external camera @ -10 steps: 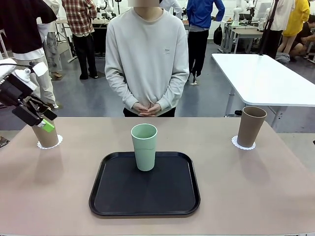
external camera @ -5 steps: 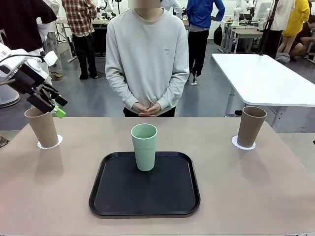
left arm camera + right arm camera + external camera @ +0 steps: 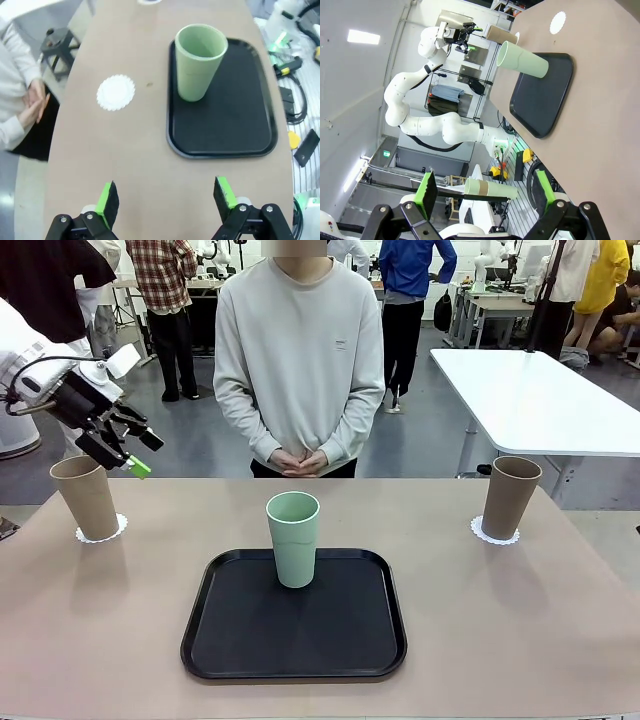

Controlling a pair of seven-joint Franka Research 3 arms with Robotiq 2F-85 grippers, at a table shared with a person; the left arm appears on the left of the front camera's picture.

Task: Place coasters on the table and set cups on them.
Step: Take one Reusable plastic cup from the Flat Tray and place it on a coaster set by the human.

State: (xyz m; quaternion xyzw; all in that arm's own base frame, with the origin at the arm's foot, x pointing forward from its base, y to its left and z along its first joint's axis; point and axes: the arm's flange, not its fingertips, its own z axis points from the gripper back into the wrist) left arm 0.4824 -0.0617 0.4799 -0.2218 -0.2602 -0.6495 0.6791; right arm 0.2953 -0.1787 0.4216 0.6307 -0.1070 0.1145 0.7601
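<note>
A tan cup (image 3: 87, 498) stands on a coaster (image 3: 103, 532) at the table's (image 3: 520, 640) far left. Above it and to its right, my left gripper (image 3: 135, 452) hangs open and holds nothing. The mint green cup (image 3: 293, 538) (image 3: 200, 62) stands on the black tray (image 3: 200, 640). The left wrist view has a bare coaster (image 3: 116, 92) beside the tray, toward the person, with my left gripper (image 3: 166, 200) open. Another tan cup (image 3: 511, 496) sits on a coaster (image 3: 495, 533) at the far right. My right gripper (image 3: 483, 180) is open, and that cup (image 3: 490, 188) shows beyond its fingers.
A person (image 3: 300, 360) stands at the table's far side with hands (image 3: 297, 460) clasped near the edge. A white table (image 3: 540, 400) stands behind on the right. Bare tabletop lies on both sides of the tray and in front of it.
My left gripper is still open and not holding the left tan cup, which stays on its coaster. The gripper has risen and moved right, away from the cup.
</note>
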